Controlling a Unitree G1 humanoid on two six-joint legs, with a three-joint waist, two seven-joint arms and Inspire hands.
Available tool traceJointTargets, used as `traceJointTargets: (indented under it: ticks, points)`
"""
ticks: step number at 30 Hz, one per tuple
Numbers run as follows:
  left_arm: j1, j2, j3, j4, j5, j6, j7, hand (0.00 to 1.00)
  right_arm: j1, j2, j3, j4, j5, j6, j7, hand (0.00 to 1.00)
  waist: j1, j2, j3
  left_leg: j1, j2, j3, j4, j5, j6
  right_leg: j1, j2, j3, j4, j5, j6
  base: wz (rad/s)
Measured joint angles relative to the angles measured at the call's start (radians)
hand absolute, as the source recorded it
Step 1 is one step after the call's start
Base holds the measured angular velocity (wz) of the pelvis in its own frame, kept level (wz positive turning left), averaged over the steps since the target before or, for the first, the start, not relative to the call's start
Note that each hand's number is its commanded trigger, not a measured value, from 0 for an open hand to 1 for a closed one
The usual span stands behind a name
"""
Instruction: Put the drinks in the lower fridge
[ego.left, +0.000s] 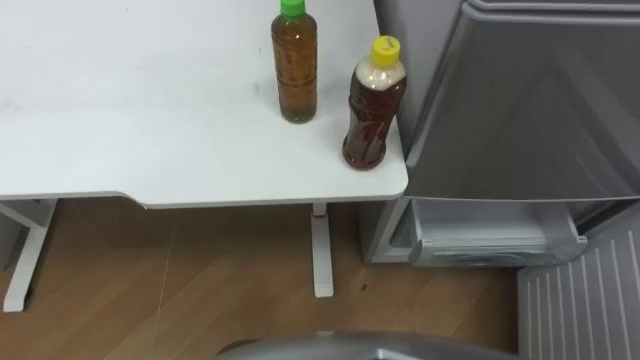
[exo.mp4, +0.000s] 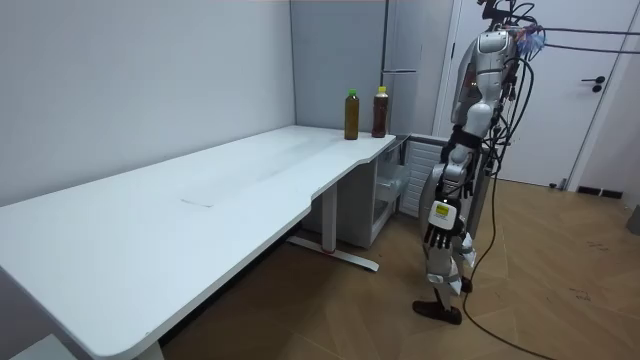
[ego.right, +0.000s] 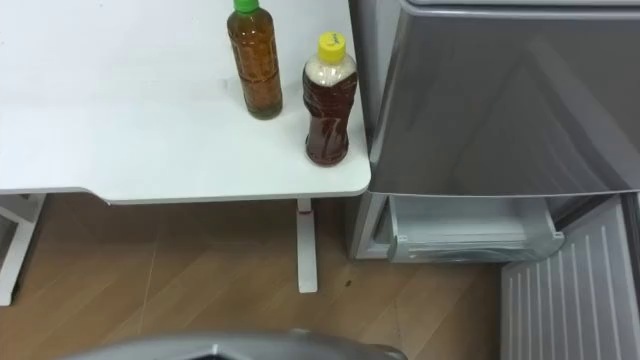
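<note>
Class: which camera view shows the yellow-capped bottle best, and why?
The left eye view: the yellow-capped bottle stands large and whole on the table by the fridge. The right eye view shows much the same; the room view shows it small, far off, beside the green-capped bottle.

2 drink btls (ego.left: 295, 70) (ego.left: 375, 105), 1 white desk (ego.left: 120, 120), 1 fridge (ego.left: 540, 100), 1 drawer (ego.left: 495, 238)
</note>
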Motion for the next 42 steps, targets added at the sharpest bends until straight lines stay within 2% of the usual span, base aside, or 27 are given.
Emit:
traceJointTargets:
  ticks: [23,32,35,37,41,42]
  points:
    - [0.000,0.009,0.000,0.000,-0.006,0.001,0.006,0.00,-0.001,0.000,0.001,0.005,0.000,0.001,-0.030,0.00,0.000,-0.002,0.0012,0.000,-0.003,-0.010,0.002,0.000,0.000,0.001,-0.001,-0.004,0.000,-0.004,0.001,0.01]
    - [0.019,0.015,0.064,0.002,-0.236,-0.003,0.048,0.00,-0.007,-0.003,-0.013,-0.001,0.002,-0.002,-0.033,0.00,0.000,0.000,0.0024,-0.009,-0.007,-0.023,0.005,0.000,0.000,0.006,-0.003,-0.019,-0.002,-0.007,0.002,0.04]
    - [0.045,0.015,0.087,0.004,-0.377,-0.003,0.095,0.00,-0.008,-0.006,-0.019,0.004,0.039,-0.002,-0.054,0.00,0.004,0.002,0.0025,-0.007,-0.013,-0.039,0.004,0.000,0.001,0.013,-0.007,-0.034,-0.003,-0.009,0.005,0.14]
    - [0.060,0.015,0.157,0.004,-0.463,-0.002,0.140,0.00,-0.009,-0.006,-0.033,0.006,0.041,-0.002,-0.060,0.00,0.027,0.002,0.0038,-0.001,-0.015,-0.041,0.004,0.001,0.001,0.015,-0.009,-0.039,-0.002,-0.010,0.005,0.06]
    - [0.076,0.016,0.251,0.001,-0.618,-0.004,0.235,0.00,-0.019,-0.018,-0.047,0.005,0.037,-0.010,-0.068,0.00,0.042,0.004,0.0049,-0.009,-0.021,-0.052,0.005,0.003,0.005,0.015,-0.015,-0.053,-0.002,-0.011,0.006,0.09]
    - [0.075,0.017,0.293,-0.006,-0.691,-0.012,0.267,0.00,-0.011,-0.021,-0.046,0.001,0.037,-0.012,-0.070,0.00,0.057,0.005,0.0048,-0.009,-0.022,-0.052,0.005,0.003,0.005,0.015,-0.015,-0.053,-0.001,-0.011,0.006,0.04]
